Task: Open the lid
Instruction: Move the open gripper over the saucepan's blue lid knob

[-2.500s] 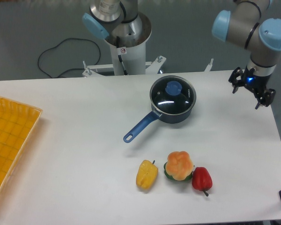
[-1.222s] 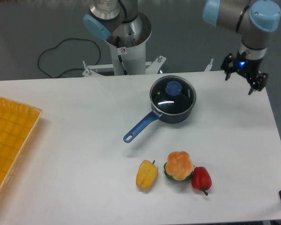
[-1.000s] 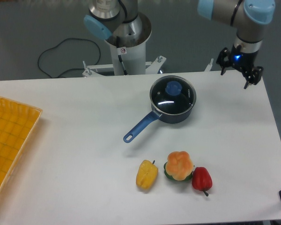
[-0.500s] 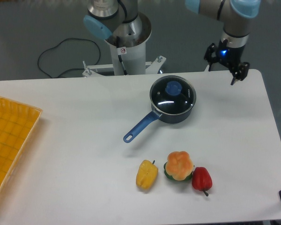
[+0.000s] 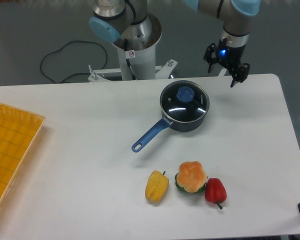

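Note:
The lid [image 5: 184, 102], clear glass with a metal rim and a round blue knob [image 5: 184, 93], rests flat on the dark blue saucepan [image 5: 190, 122] at the table's back centre. The pan's long blue handle [image 5: 148, 136] points toward the front left. My gripper [image 5: 222, 73] hangs in the air above the table's back edge, up and to the right of the lid, well apart from it. Its two black fingers are spread, open, with nothing between them.
Three toy vegetables lie near the front: a yellow pepper [image 5: 156, 186], an orange-and-green one [image 5: 191, 176] and a red pepper [image 5: 215, 190]. A yellow tray [image 5: 12, 150] sits at the left edge. The arm's base column [image 5: 135, 50] stands behind the pan.
The gripper has travelled from the table's right edge up and leftward, toward the back, ending closer to the saucepan. Lid, pan and vegetables have stayed put.

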Action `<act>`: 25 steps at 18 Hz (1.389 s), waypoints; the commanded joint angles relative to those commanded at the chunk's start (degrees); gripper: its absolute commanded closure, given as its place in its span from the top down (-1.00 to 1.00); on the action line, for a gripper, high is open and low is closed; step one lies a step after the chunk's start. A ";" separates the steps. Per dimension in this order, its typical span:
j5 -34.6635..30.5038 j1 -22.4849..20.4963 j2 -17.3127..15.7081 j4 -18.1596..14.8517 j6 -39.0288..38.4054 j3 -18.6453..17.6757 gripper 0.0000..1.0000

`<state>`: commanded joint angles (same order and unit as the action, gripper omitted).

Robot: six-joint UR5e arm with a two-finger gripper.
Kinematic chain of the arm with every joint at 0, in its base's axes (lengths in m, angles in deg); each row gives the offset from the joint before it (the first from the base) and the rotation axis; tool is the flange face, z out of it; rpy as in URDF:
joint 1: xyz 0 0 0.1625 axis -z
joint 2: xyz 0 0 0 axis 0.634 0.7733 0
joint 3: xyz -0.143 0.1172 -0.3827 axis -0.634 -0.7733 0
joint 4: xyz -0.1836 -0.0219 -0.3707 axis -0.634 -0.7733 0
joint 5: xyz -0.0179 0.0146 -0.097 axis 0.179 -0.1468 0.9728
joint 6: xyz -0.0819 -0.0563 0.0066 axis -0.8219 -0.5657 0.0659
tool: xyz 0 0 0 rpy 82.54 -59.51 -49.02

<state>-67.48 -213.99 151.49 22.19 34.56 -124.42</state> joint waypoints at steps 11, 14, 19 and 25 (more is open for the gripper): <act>0.00 0.35 -5.01 -4.48 -18.96 -1.32 1.00; 0.00 2.63 -5.01 -4.31 -25.99 -2.10 1.00; 0.09 4.92 -5.54 -3.96 -35.31 -2.99 1.00; 0.62 6.59 -6.86 -1.50 -42.09 -4.65 1.00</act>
<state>-66.87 -207.39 144.63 20.69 -7.53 -129.07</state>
